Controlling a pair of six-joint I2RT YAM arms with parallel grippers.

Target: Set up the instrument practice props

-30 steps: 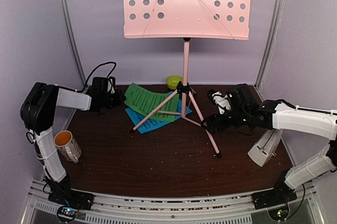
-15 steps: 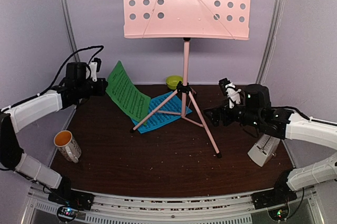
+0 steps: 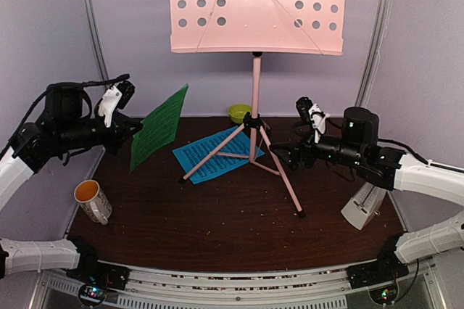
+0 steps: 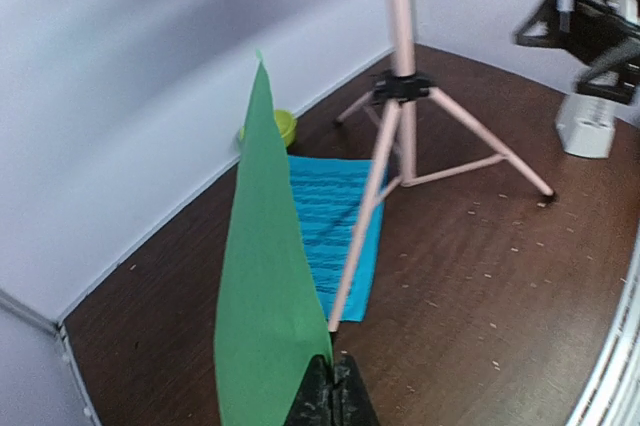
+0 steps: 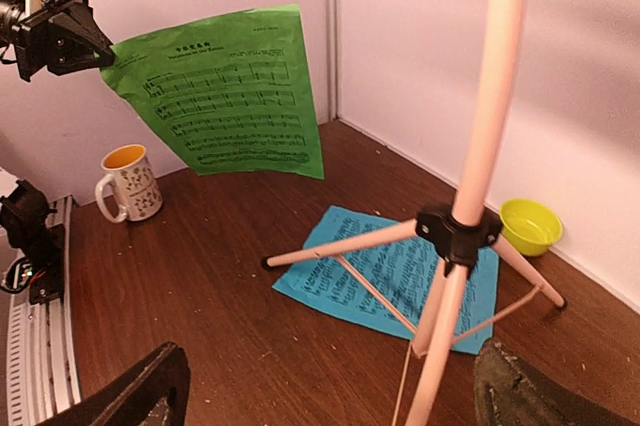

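The pink music stand (image 3: 255,84) stands at the back middle, its perforated desk (image 3: 257,6) high up. My left gripper (image 3: 132,129) is shut on the green music sheet (image 3: 159,125) and holds it in the air at the left; the sheet also shows in the left wrist view (image 4: 262,296) and the right wrist view (image 5: 225,94). The blue music sheet (image 3: 210,159) lies flat on the table under the stand's legs. My right gripper (image 3: 283,155) is open and empty beside the stand's right leg. The pale metronome (image 3: 364,206) stands at the right.
A white mug (image 3: 93,201) with orange inside stands at the front left. A small lime-green bowl (image 3: 239,113) sits at the back behind the stand. The stand's tripod legs (image 3: 286,178) spread over the table's middle.
My left gripper lifted the green sheet off the blue one and carried it up and leftward. My right gripper rose a little and stayed open by the stand's leg.
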